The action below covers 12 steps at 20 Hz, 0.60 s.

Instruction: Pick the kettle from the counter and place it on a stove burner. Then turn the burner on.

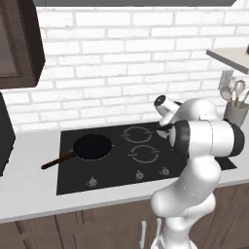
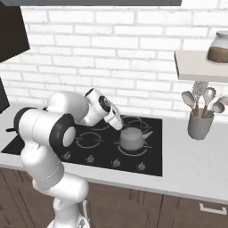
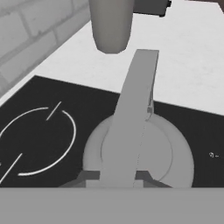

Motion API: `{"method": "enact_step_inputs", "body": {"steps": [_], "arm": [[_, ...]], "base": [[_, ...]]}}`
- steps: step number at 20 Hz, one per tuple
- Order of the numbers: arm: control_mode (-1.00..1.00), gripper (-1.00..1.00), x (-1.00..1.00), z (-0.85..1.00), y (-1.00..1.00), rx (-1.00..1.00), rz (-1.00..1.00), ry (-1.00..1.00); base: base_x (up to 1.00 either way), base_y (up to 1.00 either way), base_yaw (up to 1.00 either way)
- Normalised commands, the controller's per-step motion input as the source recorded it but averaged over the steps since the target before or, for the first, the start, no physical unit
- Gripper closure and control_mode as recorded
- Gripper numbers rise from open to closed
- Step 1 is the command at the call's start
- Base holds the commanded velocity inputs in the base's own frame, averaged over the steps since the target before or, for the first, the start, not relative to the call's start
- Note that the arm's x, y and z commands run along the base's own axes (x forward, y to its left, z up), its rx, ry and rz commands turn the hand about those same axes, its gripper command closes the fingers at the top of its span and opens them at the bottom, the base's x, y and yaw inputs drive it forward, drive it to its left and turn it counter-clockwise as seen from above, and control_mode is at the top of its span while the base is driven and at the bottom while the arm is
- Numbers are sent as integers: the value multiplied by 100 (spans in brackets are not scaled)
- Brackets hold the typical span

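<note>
The small white-grey kettle (image 2: 132, 139) sits at a front right stove burner (image 2: 133, 152) of the black cooktop, whose ring shows around its base; I cannot tell if it touches the glass. My gripper (image 2: 117, 124) reaches down from the left and is shut on its arched handle. In the hand view the kettle (image 3: 175, 153) lies right below the gripper (image 3: 118, 177), the grey handle (image 3: 135, 109) running up between the fingertips (image 3: 89, 177). A bare burner ring (image 3: 70, 131) lies beside it. The pale counter (image 2: 191, 156) lies to the right. In the left base view my own arm hides the kettle.
A black frying pan (image 1: 92, 146) with a brown handle covers the left burner. Small knobs (image 2: 116, 163) line the cooktop's front edge. A grey utensil holder (image 2: 199, 125) with spoons stands on the counter to the right, under a shelf (image 2: 196, 67) bearing a jar (image 2: 220, 46).
</note>
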Motion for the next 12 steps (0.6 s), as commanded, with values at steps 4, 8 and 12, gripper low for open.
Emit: {"method": "enact_step_inputs", "body": {"steps": [4,8,12], "arm": [[-100,100,19,-22,0,0,0,0],[-100,100,12,-19,-1,0,0,0],[-100,100,0,-18,-7,0,0,0]], "base": [[0,0,0],[0,0,0],[0,0,0]]}}
